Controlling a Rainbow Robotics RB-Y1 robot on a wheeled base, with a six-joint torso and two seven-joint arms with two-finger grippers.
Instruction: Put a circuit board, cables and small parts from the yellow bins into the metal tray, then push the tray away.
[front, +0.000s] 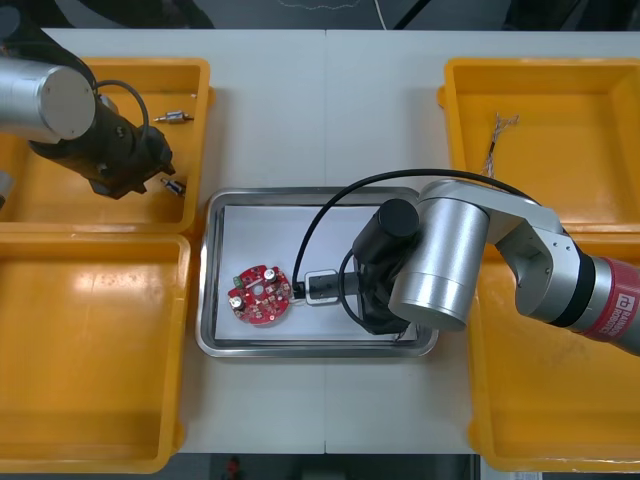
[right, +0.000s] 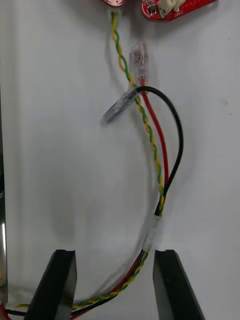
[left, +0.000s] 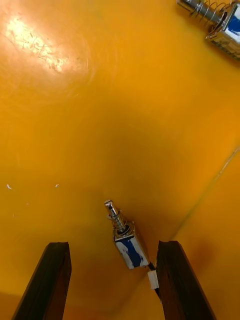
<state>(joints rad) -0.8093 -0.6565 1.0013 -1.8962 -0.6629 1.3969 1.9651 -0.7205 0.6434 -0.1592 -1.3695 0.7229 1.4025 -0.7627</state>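
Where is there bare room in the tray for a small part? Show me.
Bare white floor lies in the metal tray between its far rim and the circuit board. The near side is crowded: board, cables, and the open right pincer above. Left pincer, open, hangs over a small metal part in the far-left yellow bin.

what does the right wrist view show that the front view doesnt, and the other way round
Right wrist view: the right claw, open over the tray's white floor, with the cables running from it toward the board.
Front view: the bins, small parts in the far left bin, the left claw over that bin, and a loose cable in the far right bin.
Both: the tray and the red board lying in it.
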